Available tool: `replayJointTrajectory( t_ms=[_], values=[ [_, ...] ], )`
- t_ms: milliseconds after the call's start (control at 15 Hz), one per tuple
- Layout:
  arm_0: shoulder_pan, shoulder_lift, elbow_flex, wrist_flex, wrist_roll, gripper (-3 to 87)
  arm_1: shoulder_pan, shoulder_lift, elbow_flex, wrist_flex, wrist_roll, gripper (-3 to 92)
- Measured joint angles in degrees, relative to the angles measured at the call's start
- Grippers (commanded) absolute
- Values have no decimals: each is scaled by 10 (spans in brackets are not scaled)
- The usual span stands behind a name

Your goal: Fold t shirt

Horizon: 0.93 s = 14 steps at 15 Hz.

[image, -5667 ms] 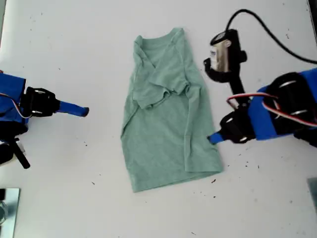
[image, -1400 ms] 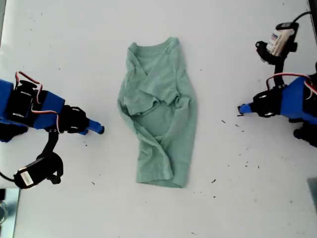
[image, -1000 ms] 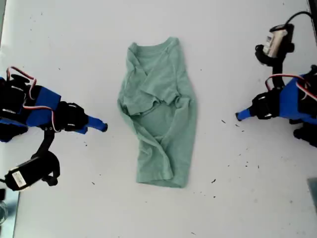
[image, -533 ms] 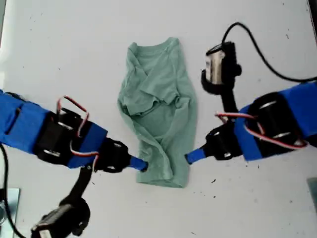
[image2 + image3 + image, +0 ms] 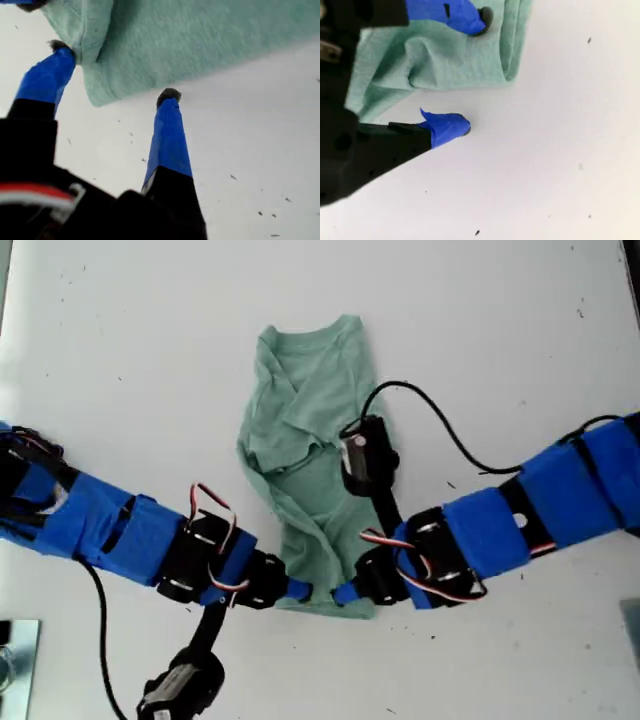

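Surface white, flecked with dark crumbs, carrying the t shirt near its middle, collar toward the exterior view's top, both sides already turned in to a narrow strip, hem toward the bottom. Two blue arms reaching in from the exterior view's left and right, meeting at that hem, tips near each other: risk of a knock between them on closing or lifting. Black cable arching just beside the cloth's edge; could catch a turned-in sleeve and drag it loose. My first claw spread, straddling a hem corner, one tip against the rolled edge, the other just off the cloth. My second claw spread too, one tip on top of the cloth, the other on bare surface beside it. Danger there of pinching only the top layer, or nothing at all, then hauling up a lopsided hem and undoing the side folds.
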Motion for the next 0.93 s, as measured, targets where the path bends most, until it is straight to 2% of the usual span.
replayJointTrajectory(
  t_ms=[133,200,333,467,667,933],
  values=[
    [-2,-24,-14,-16,8,56,1,-45,-14,-20,-6,206],
    [-6,-37,-25,-25,15,7,1,-62,-25,-34,-4,132],
    [-11,-51,-36,-51,37,-2,-6,-84,-40,-54,6,8],
    [-12,-53,-38,-80,62,-2,-14,-93,-43,-71,0,8],
    [-12,-55,-62,-80,83,-2,-25,-76,-49,-78,-48,8],
    [26,-4,-68,-98,96,-2,-83,17,-54,-41,-78,9]
  ],
)
